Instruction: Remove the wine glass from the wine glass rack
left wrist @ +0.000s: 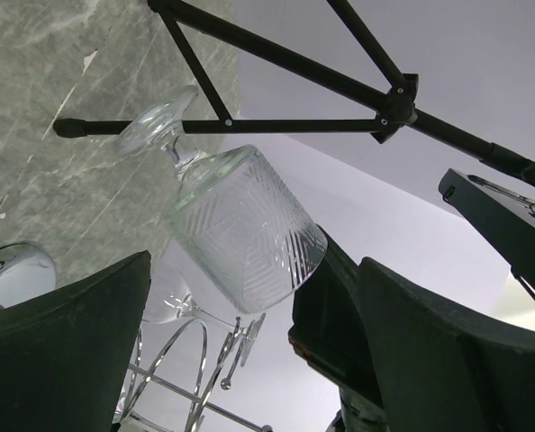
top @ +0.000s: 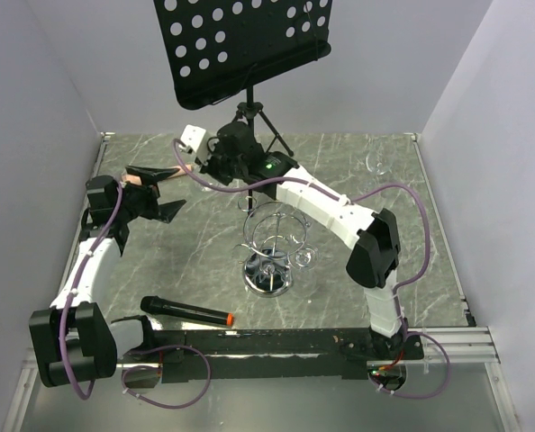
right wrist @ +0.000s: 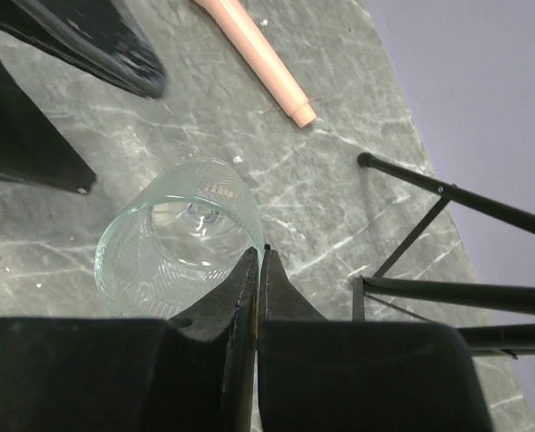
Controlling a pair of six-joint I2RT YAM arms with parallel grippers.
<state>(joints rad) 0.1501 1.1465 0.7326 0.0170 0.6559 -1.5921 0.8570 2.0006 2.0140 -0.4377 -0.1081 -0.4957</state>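
A clear wine glass (right wrist: 173,238) with a cut pattern is tipped on its side in the air, its foot (left wrist: 155,121) pointing away. My right gripper (right wrist: 260,256) is shut on the glass's rim, one finger inside the bowl and one outside. In the top view this gripper (top: 212,169) is at the back left, clear of the chrome wine glass rack (top: 269,236). My left gripper (left wrist: 249,360) stands open just left of the glass (left wrist: 245,229) without touching it. The rack's wire loops (left wrist: 173,378) carry another glass (left wrist: 170,301).
The black music stand (top: 240,45) stands at the back, its tripod legs (right wrist: 448,288) close behind the held glass. A black microphone (top: 188,312) lies near the front. A peach-coloured rod (right wrist: 258,58) lies on the marble top. Another glass (top: 376,166) stands at the back right.
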